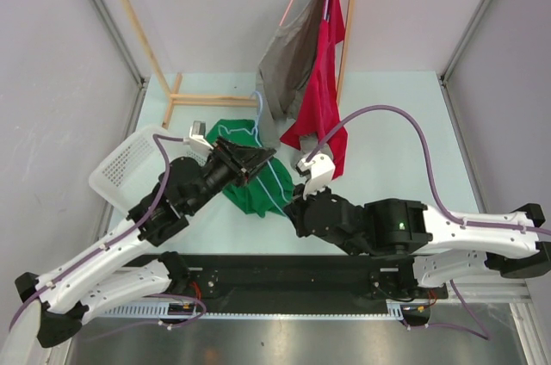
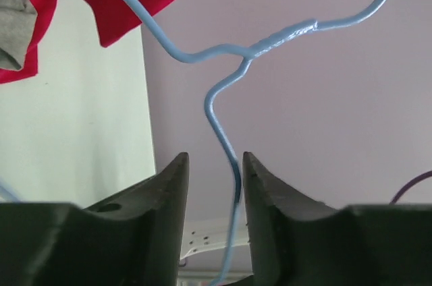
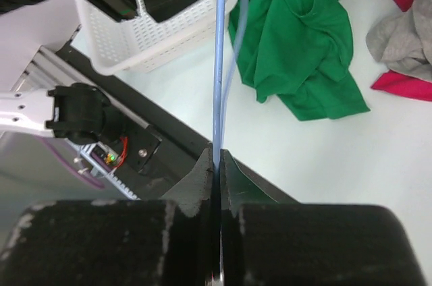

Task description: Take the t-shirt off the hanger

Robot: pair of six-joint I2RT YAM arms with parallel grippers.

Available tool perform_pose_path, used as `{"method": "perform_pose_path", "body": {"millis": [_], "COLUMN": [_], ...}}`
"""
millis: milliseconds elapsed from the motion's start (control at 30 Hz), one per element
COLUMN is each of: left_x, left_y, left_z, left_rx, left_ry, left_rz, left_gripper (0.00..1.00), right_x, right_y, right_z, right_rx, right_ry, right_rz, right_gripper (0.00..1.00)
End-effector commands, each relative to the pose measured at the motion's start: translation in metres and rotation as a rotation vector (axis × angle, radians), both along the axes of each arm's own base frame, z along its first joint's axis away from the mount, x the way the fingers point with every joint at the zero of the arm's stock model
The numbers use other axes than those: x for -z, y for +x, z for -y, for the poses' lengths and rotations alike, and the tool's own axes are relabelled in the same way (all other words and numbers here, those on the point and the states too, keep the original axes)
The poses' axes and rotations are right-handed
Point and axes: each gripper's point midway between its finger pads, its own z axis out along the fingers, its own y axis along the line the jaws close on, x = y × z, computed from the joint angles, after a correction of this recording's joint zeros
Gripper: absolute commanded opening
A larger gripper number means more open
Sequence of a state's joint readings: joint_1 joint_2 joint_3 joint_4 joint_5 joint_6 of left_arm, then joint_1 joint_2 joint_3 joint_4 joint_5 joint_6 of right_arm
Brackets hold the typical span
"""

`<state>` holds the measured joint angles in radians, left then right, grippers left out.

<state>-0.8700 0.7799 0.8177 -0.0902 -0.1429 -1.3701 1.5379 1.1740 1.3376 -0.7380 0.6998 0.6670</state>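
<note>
The green t-shirt point(image 1: 247, 195) lies crumpled on the pale table between my two grippers; it also shows in the right wrist view point(image 3: 297, 43). The blue wire hanger point(image 1: 278, 182) stands over it. My right gripper point(image 3: 217, 154) is shut on the hanger's wire point(image 3: 219, 63), well above the table. My left gripper point(image 2: 212, 158) is open, and one of the hanger's shoulder wires runs between its jaws close to the right finger. In the top view it point(image 1: 248, 158) is over the shirt's upper edge. Whether the wire still passes inside the shirt is hidden.
A white perforated basket point(image 1: 129, 163) stands at the left. A wooden rack point(image 1: 349, 21) at the back holds a grey garment point(image 1: 288, 59) and a red garment point(image 1: 323, 98) that hang down to the table. A black rail point(image 1: 284, 270) runs along the near edge.
</note>
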Motion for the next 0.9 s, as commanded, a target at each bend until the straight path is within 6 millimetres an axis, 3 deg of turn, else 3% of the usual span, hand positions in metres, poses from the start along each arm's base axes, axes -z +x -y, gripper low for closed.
{"method": "perform_pose_path", "body": {"millis": [0,100,267,333,367,533,600,733,767,833,867], "left_x": [0.001,-0.001,-0.009,0.0,-0.007,0.0,0.002,0.007,0.011,0.019,0.026], "left_y": [-0.01,-0.019,-0.041,-0.048,-0.056,-0.078,-0.089,-0.102,-0.104,-0.106,-0.107], "left_z": [0.002,0.002,-0.024,-0.035,-0.045,-0.075,-0.087,-0.096,-0.098,-0.099,-0.101], "left_rx": [0.049,0.092,0.111,0.112,0.107,0.1,0.102,0.124,0.128,0.139,0.141], "left_ry": [0.015,0.043,0.147,0.198,0.183,0.219,0.218,0.206,0.213,0.24,0.264], "left_rz": [0.053,0.104,0.231,0.251,0.284,0.325,0.345,0.387,0.386,0.392,0.382], "left_gripper": [0.51,0.6,0.66,0.71,0.79,0.8,0.79,0.77,0.78,0.77,0.77], "right_x": [-0.035,-0.037,-0.036,-0.037,-0.041,-0.05,-0.066,-0.085,-0.085,-0.092,-0.095], "right_y": [-0.006,-0.011,-0.011,-0.01,-0.009,-0.001,0.002,0.019,0.037,0.047,0.064], "right_z": [0.023,0.034,0.04,0.036,0.032,0.015,0.004,-0.016,-0.018,-0.035,-0.036], "right_rx": [0.048,0.053,0.073,0.065,0.065,0.064,0.06,0.073,0.106,0.062,0.073], "right_ry": [0.063,0.017,0.006,0.022,0.053,0.105,0.191,0.334,0.343,0.411,0.432], "right_rz": [-0.026,-0.039,-0.025,-0.009,-0.003,0.066,0.085,0.117,0.124,0.103,0.101], "right_gripper": [0.0,0.0,0.0,0.0,0.0,0.0,0.0,0.0,0.0,0.0,0.0]}}
